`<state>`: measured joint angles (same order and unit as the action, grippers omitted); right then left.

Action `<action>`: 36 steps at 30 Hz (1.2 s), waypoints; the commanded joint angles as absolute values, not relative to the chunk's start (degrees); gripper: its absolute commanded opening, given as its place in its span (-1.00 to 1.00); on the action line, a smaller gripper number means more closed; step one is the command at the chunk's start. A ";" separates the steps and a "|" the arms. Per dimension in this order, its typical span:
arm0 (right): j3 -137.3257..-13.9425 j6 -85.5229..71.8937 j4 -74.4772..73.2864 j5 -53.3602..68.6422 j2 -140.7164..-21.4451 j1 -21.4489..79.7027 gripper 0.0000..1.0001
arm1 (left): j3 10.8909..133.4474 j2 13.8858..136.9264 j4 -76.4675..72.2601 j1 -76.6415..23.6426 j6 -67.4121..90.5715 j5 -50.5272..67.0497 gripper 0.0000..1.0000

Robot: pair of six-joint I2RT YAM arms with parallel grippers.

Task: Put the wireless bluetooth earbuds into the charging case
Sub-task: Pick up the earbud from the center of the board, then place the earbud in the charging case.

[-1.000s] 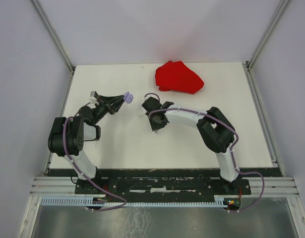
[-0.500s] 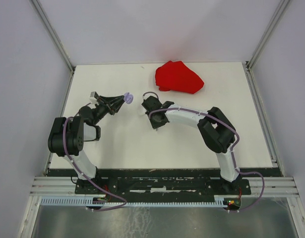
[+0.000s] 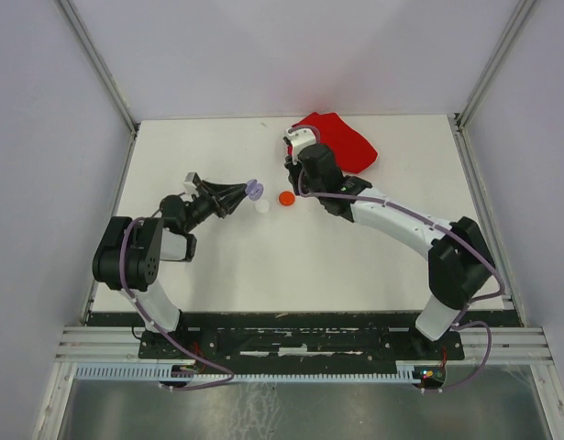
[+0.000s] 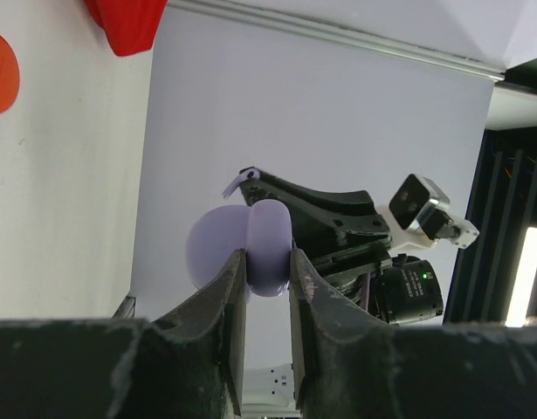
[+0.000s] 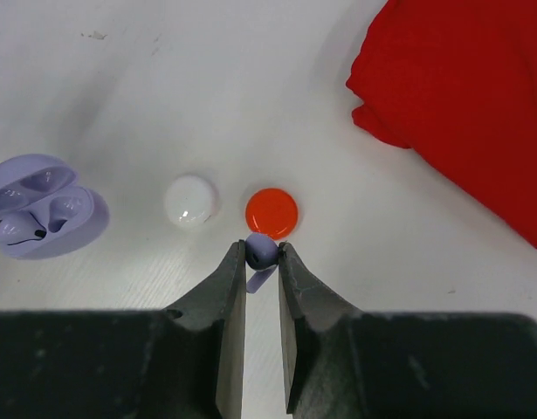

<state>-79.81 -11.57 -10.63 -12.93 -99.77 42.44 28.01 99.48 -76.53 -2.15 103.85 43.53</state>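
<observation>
Table [image 3: 355,266]: lilac case [image 5: 41,205] open, earbud [image 5: 260,252] outside

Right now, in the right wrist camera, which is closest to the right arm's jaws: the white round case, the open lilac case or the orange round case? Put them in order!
1. orange round case, just past the tips of the jaws.
2. white round case, left of the orange one.
3. open lilac case, far left edge.

Bright, even light from above, white table [image 3: 226,266] a touch washed out, shadows soft and short. Right gripper [image 5: 262,255] blurs near the lens; lit strip [image 4: 525,278] glares.
</observation>
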 commanded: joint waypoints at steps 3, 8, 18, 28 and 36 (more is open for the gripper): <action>-68.98 -2.03 13.01 -7.83 -91.97 41.90 -0.74 | 30.19 99.82 -77.71 -5.95 101.40 41.78 -0.94; -63.43 0.00 22.36 -4.27 -89.66 41.60 -0.75 | 31.20 100.73 -77.37 -8.05 101.51 41.02 -0.94; -54.93 2.43 37.67 3.35 -87.44 41.39 -0.77 | 32.08 102.30 -76.34 -10.29 101.29 40.22 -0.94; -52.39 4.99 43.12 7.66 -88.32 41.39 -0.77 | 33.59 102.92 -74.05 -11.72 100.98 40.68 -0.94; -50.57 7.77 45.98 9.49 -89.49 41.33 -0.77 | 34.95 102.68 -72.70 -12.64 101.50 41.47 -0.94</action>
